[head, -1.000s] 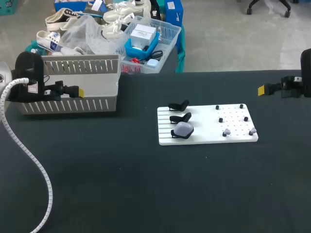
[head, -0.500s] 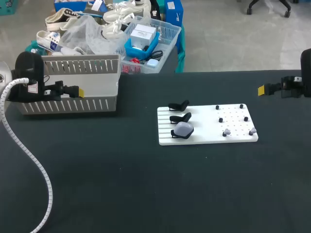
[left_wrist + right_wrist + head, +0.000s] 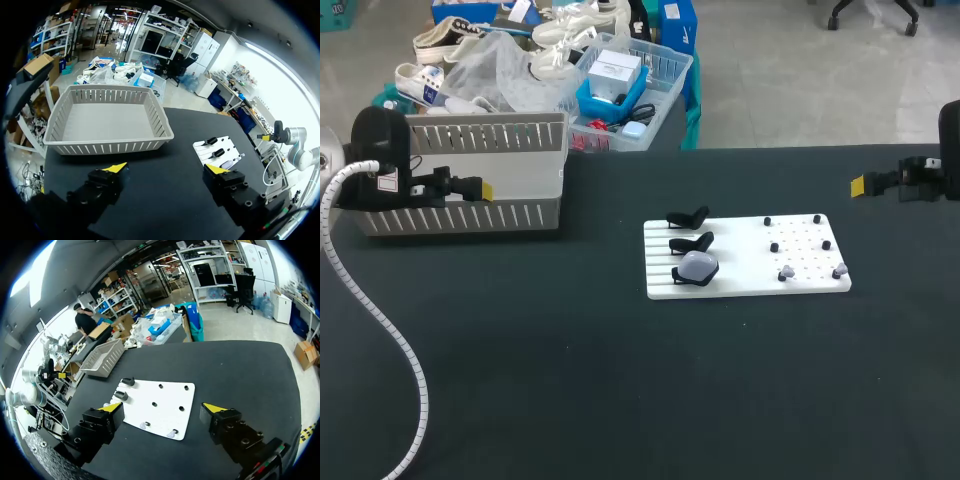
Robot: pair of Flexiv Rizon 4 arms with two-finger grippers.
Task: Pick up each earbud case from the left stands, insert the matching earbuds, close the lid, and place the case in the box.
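A white board (image 3: 747, 258) lies mid-table. Three black stands line its left side; the nearest stand carries a pale grey earbud case (image 3: 698, 265), while the other two (image 3: 688, 217) hold nothing. Two pale earbuds (image 3: 785, 273) sit at the board's near right, among small black pegs. The grey slatted box (image 3: 470, 175) stands at the back left. My left gripper (image 3: 480, 188) hovers open in front of the box (image 3: 105, 120), its fingers (image 3: 166, 168) holding nothing. My right gripper (image 3: 858, 184) hangs open at the far right, well clear of the board (image 3: 155, 405).
A white corrugated cable hose (image 3: 380, 320) from my left arm curves over the table's left side. The black tabletop (image 3: 620, 400) stretches bare in front of the board. The table's back edge runs just behind the box.
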